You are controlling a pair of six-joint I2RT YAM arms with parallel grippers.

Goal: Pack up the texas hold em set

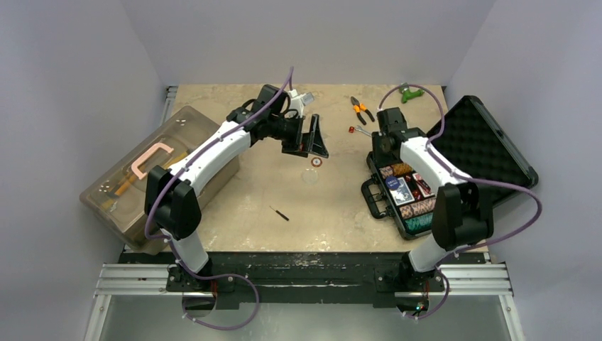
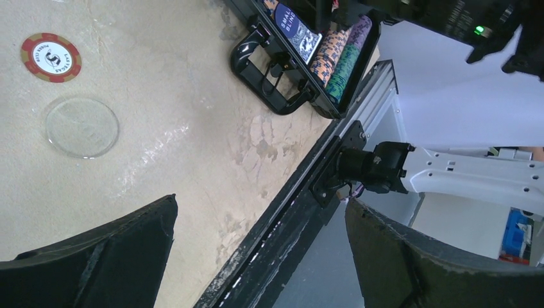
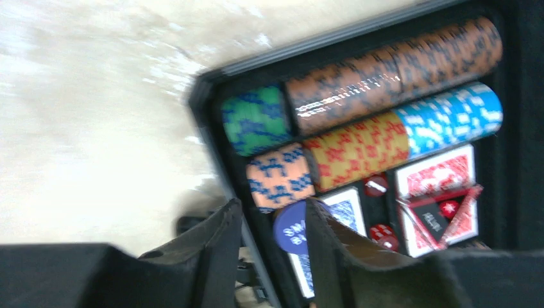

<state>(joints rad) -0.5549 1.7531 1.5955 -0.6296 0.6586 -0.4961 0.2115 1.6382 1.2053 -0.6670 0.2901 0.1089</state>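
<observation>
The case (image 1: 479, 145) lies open on the table's right side, its egg-crate foam lid laid back to the right and its handle (image 2: 266, 70) facing the centre. Inside I see rows of striped chips (image 3: 359, 147), a red deck (image 3: 436, 176) and a blue button (image 3: 290, 230). My right end effector (image 3: 272, 256) hangs over it, fingers narrowly parted, gripping nothing that I can see. My left end effector (image 2: 260, 256) is wide and empty near a loose red chip (image 2: 51, 58) mid-table.
</observation>
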